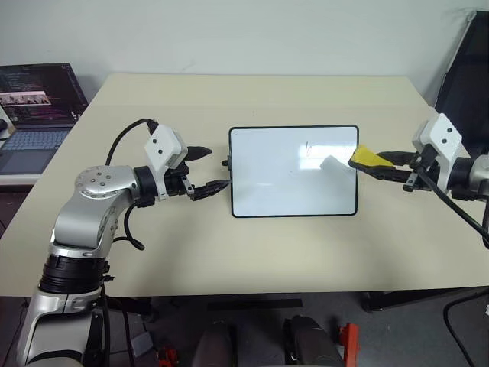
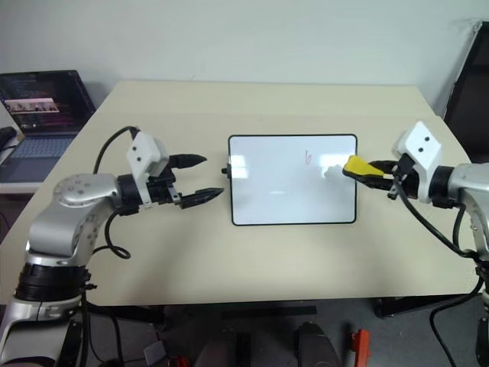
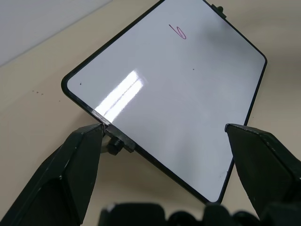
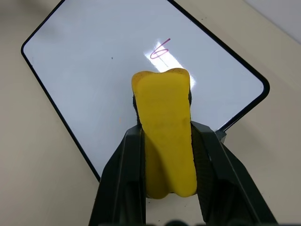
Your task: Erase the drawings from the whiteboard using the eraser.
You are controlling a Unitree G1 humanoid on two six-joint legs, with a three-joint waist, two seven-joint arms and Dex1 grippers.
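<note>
Fingers (image 1: 200, 151) of L gripper (image 1: 210, 168) spread wide beside whiteboard (image 1: 267, 180) short edge, prob ready to steady it. R wrist view: R gripper (image 4: 164, 141) clamps eraser (image 4: 165, 141) above board, one mark (image 4: 160, 49) left near its tip, likely next.

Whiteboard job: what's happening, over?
Right gripper shut on eraser, above whiteboard right edge. Left gripper open beside its left edge. One drawing left. Nothing in the way.
</note>
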